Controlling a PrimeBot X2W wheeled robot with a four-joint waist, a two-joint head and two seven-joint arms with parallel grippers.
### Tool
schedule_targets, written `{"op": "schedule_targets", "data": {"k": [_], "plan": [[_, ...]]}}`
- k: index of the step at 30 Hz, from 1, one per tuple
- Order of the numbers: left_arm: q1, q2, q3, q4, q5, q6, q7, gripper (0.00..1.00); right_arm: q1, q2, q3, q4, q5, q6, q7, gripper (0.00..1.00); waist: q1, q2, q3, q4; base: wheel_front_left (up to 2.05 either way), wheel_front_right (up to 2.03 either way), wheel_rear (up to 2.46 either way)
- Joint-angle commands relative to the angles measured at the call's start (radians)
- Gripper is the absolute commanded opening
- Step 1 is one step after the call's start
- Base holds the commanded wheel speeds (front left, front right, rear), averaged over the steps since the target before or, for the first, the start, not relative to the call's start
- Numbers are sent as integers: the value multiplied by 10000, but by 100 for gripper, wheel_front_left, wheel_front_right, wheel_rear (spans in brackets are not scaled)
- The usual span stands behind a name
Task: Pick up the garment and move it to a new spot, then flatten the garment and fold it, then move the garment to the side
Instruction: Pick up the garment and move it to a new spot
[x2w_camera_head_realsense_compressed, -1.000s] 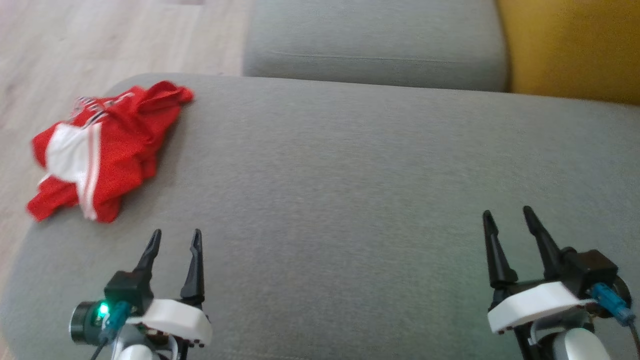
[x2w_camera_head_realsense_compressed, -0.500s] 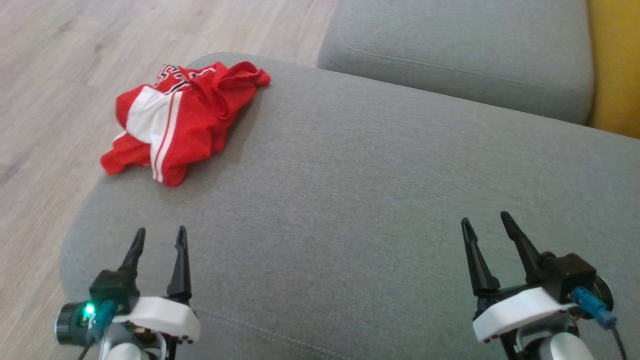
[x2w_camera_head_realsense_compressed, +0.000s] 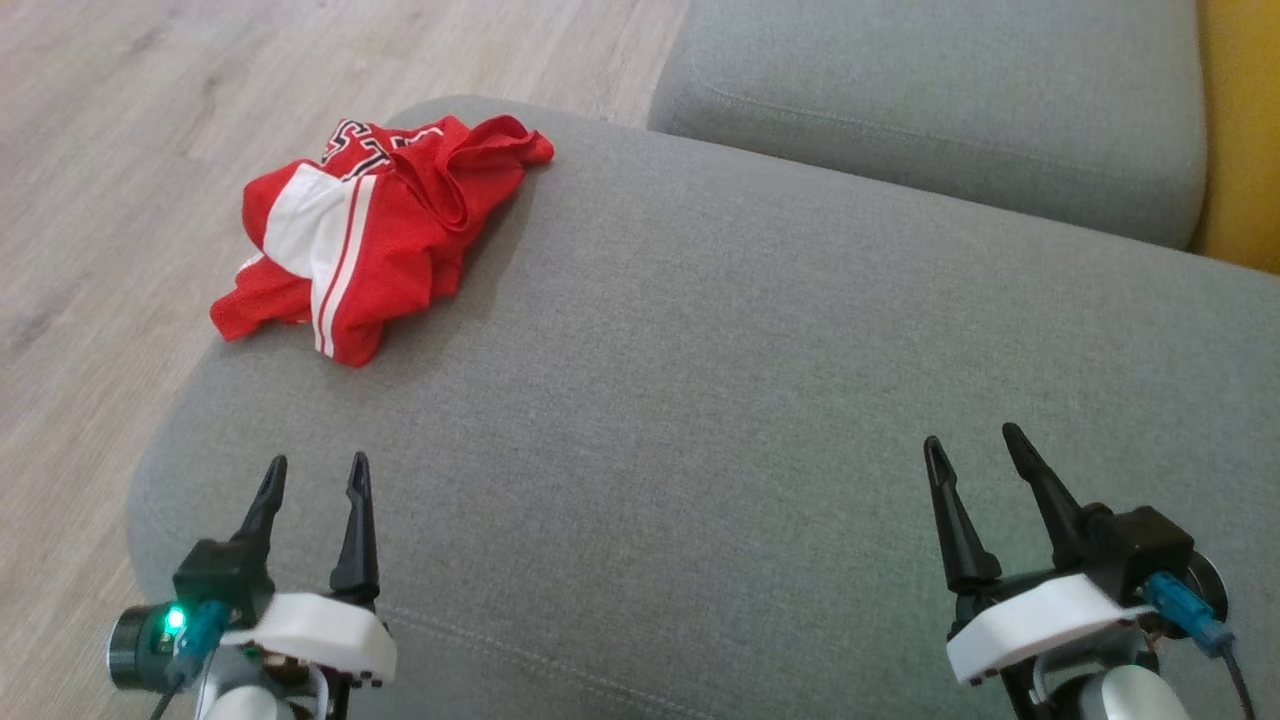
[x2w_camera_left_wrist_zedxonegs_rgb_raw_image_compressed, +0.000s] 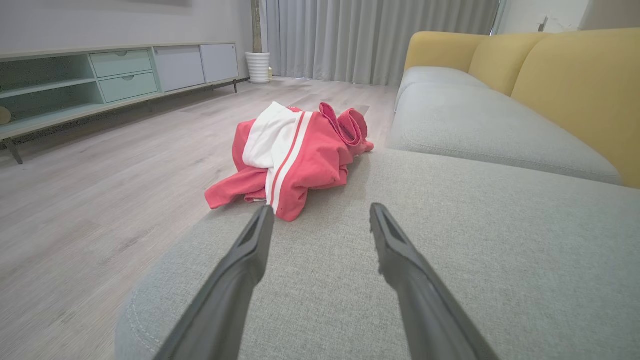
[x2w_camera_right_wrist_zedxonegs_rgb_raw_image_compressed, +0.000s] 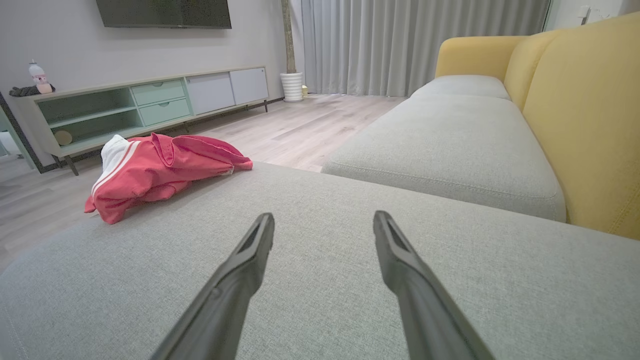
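Atop grey sofa cushion (x2w_camera_head_realsense_compressed: 750, 400), red garment (x2w_camera_head_realsense_compressed: 400, 250)

I see a grey sofa cushion (x2w_camera_head_realsense_compressed: 760, 400), covered in woven fabric, with a stitched seam running along its near edge. 1 thing lies on it: a crumpled red garment (x2w_camera_head_realsense_compressed: 370, 240) with a white panel and 2 thin white stripes. It is bunched up at the far left corner, and its left end reaches the cushion's rounded edge. The rest of the cushion is bare fabric. A 2nd grey cushion (x2w_camera_head_realsense_compressed: 930, 100) sits against the far side, and a pale wooden floor (x2w_camera_head_realsense_compressed: 100, 200) runs along the left.
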Motion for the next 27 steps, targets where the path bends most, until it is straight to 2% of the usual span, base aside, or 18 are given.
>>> {"op": "schedule_targets", "data": {"k": [1, 6, 14, 18, 23, 24, 25, 27], "plan": [[-677, 39, 422, -220, 29, -58, -124, 100, -424, -47, 189, -335, -17, -9, 30, 100, 0, 0, 85, -54, 0, 0, 0], [-1391, 38, 592, 154, -137, -175, -124, 100, -699, -47, 214, -664, -262, -9, 280, 100, 0, 0, 889, -306, 0, 0, 0], [-4117, 180, 1369, 1923, -800, -423, -124, 100, -1762, -194, 231, -1492, -927, -9, 895, 100, 0, 0, 3024, -1034, 0, 0, 0], [-5521, 493, 1606, 3580, -940, -646, -124, 100, -2171, -316, 147, -1716, -994, -9, 1005, 100, 0, 0, 3776, -1379, 0, 0, 0], [-7118, 959, 1724, 6058, -958, -688, -124, 100, -2517, -369, 168, -1792, -969, -9, 1012, 100, 0, 0, 4322, -1706, 0, 0, 0], [-7118, 959, 1724, 6058, -958, -688, -124, 100, -2517, -369, 168, -1792, -969, -9, 1012, 100, 0, 0, 4322, -1706, 0, 0, 0], [-7640, 1126, 1768, 6907, -1006, -718, -123, 100, -2607, -367, 185, -1781, -963, -9, 996, 100, 0, 0, 4449, -1798, 0, 0, 0], [-7875, 1219, 1767, 7284, -1009, -740, -123, 100, -2650, -363, 189, -1766, -949, -9, 987, 100, 0, 0, 4507, -1840, 0, 0, 0]]}}
